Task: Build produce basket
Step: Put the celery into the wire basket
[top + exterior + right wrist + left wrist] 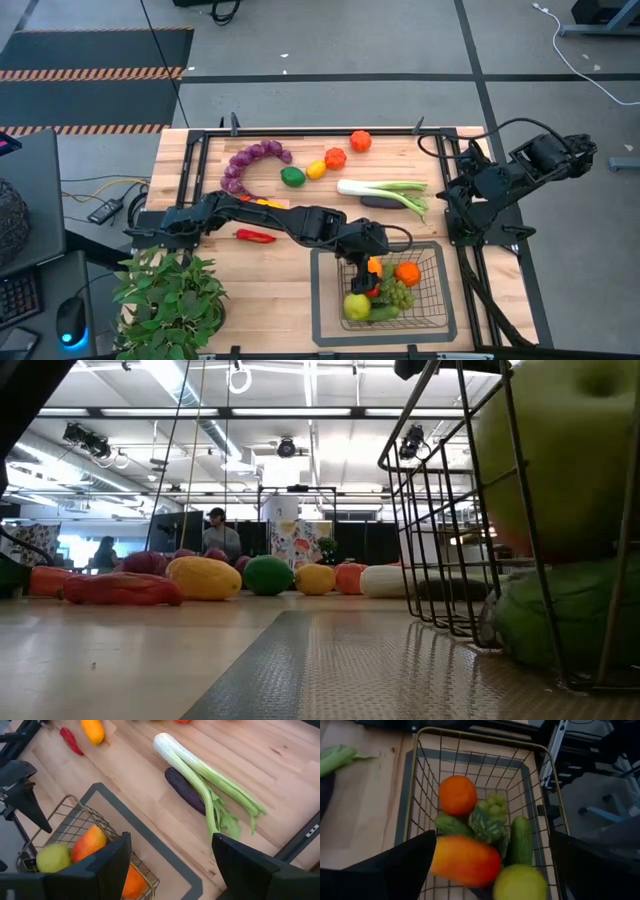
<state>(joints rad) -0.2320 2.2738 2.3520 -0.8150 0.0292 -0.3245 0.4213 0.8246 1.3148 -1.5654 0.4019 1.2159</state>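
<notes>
Between the left hand's (pixel 485 870) spread fingers, an orange-red mango-like toy fruit (pixel 465 860) dropped into the dark wire-mesh basket (pixel 436 300) at lower right; next, retreat for the leek (pixel 385 190). Right hand (pixel 170 865) waited, open.

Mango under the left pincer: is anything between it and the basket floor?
Yes. The mango lies on other produce in the basket, beside an apple and cucumber; the open left pincer straddles it.

I see my two arms are black, with thick jointed segments, black cables along them, and flat dark fingers (pixel 395 865).
</notes>
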